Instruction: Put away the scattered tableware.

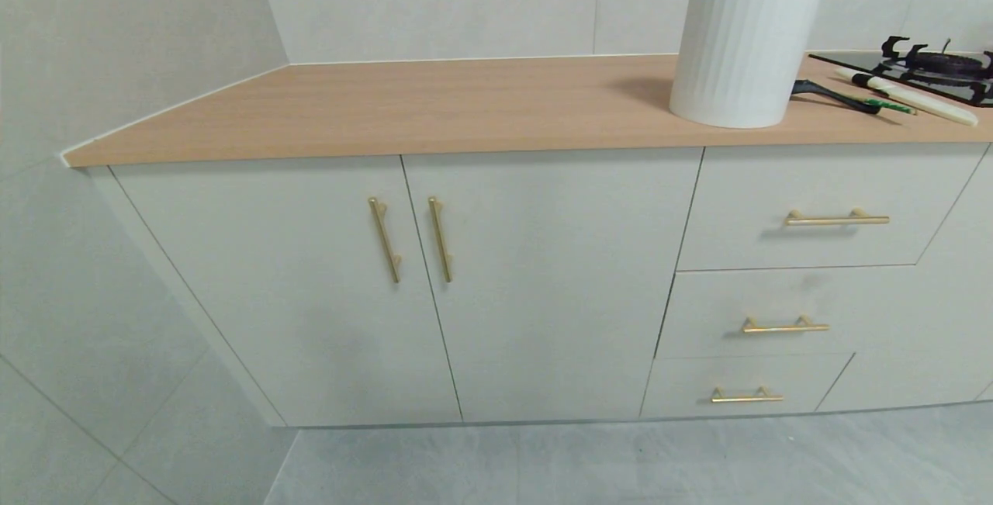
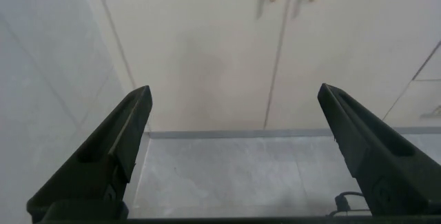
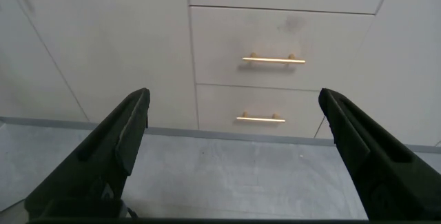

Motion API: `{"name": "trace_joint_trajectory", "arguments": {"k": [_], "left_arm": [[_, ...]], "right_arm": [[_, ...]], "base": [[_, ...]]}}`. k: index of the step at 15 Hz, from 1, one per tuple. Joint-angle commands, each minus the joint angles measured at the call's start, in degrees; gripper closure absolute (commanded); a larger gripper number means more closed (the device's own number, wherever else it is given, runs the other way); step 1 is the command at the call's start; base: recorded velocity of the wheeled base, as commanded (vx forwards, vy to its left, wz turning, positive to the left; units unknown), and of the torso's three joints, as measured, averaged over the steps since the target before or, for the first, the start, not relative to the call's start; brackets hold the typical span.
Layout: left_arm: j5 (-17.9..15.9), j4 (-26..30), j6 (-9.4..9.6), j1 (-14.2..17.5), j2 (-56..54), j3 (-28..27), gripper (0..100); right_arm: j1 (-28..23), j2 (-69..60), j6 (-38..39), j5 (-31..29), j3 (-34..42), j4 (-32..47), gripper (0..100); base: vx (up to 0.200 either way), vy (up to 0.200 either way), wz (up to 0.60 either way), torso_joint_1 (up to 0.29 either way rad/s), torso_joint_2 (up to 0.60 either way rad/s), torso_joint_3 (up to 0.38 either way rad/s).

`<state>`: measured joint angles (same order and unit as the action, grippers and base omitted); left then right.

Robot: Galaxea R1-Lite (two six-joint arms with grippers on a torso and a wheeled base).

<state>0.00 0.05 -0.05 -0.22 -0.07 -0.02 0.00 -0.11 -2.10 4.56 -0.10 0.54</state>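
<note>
Utensils (image 1: 904, 95) lie at the right edge of the table (image 1: 388, 105) beside a white ribbed jar (image 1: 737, 39). The left hand (image 2: 233, 94) and right hand (image 3: 233, 96) gape wide, empty.

This is a home kitchen, built round a wood-topped table (image 1: 434, 105) that runs along a pale tiled wall (image 1: 465, 1). Below the table stand two pale cupboard doors (image 1: 310, 295) and a stack of three drawers (image 1: 745, 195), all with slim brass handles (image 1: 440, 239), above a grey tiled floor (image 1: 621, 462). At the table's right end sits a black gas hob (image 1: 939, 67), with a few utensils (image 1: 908, 95) and a ribbed white jar (image 1: 745, 39) beside it.
</note>
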Motion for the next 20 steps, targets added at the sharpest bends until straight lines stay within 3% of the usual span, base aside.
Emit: {"name": "trace_joint_trajectory", "arguments": {"k": [1, 10, 17, 20], "left_arm": [[0.0, 0.04, -0.04, -0.04, 0.07, 0.02, 0], [0.0, 0.04, -0.04, -0.04, 0.07, 0.02, 0], [0.0, 0.04, 0.05, -0.04, 0.07, 0.02, 0], [0.0, 0.04, 0.05, -0.04, 0.07, 0.02, 0]], "right_arm": [[0.0, 0.11, -0.01, 0.01, 0.01, -0.01, 0], [0.09, 0.11, -0.01, 0.19, -0.08, -0.01, 0], [0.09, 0.11, -0.01, 0.19, -0.08, -0.01, 0], [0.09, 0.11, -0.1, 0.19, -0.08, -0.01, 0]], "base": [[0.0, -0.2, 0.0, 0.002, 0.01, 0.002], [0.0, -0.2, 0.0, 0.001, 0.0, 0.003], [0.0, 0.0, 0.0, 0.0, 0.0, 0.0], [0.2, 0.0, 0.0, -0.001, 0.0, 0.007]]}}
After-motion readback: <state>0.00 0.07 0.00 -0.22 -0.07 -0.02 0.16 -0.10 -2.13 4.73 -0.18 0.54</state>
